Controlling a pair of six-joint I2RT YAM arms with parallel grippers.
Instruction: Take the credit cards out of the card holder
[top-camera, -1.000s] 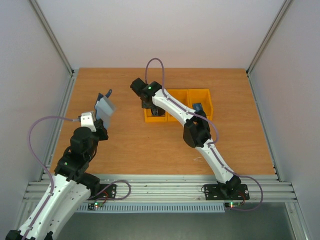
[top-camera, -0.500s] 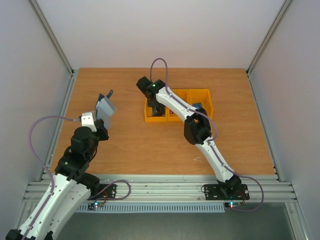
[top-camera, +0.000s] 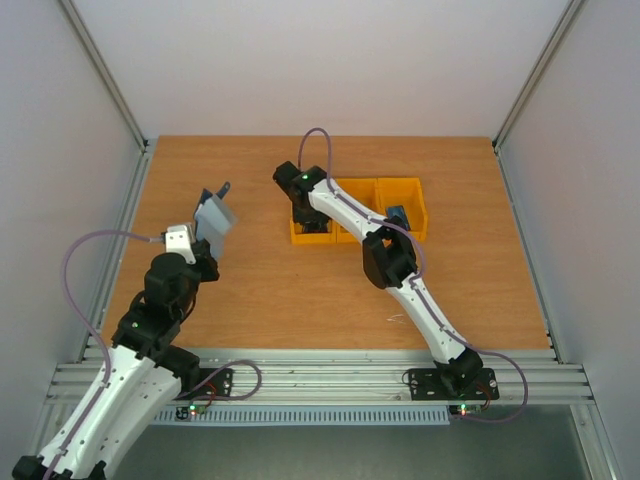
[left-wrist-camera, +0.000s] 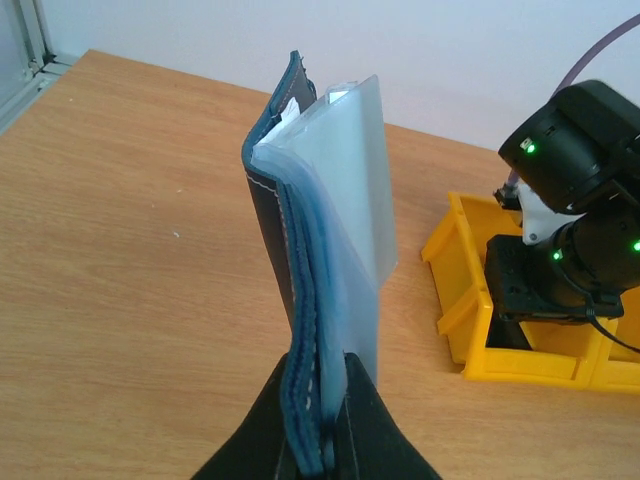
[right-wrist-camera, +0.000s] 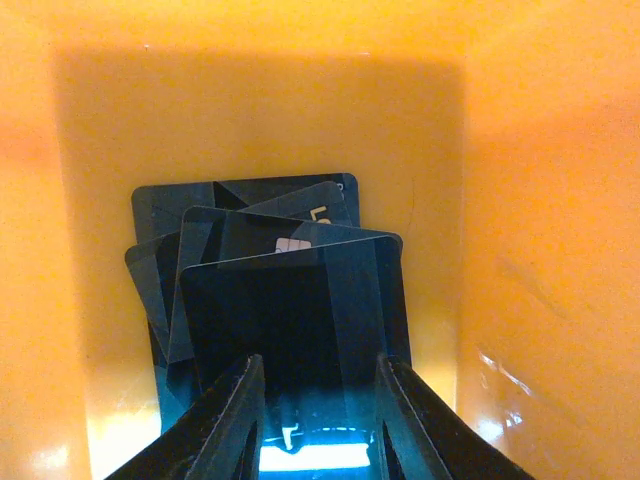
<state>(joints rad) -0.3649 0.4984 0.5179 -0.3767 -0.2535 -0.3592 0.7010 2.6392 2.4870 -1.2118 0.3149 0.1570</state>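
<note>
Tabletop (left-wrist-camera: 120, 250): left gripper (left-wrist-camera: 325, 410) holds card holder (left-wrist-camera: 300, 250) upright, aloft.

- No whole word, brand or number is legible in any view.
- Right wrist view, just above the frame's centre: a dark credit card (right-wrist-camera: 300, 208) lying in the orange bin (right-wrist-camera: 520, 250) bears a small gold mark, partly covered by another card, unreadable.

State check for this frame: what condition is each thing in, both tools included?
card holder: open, held upright off the table, clear sleeves fanned out.
left tool: shut on the card holder's lower edge.
right tool: open, down inside the orange bin, over the cards.
cards: out of the holder, piled overlapping on the bin floor.
</note>
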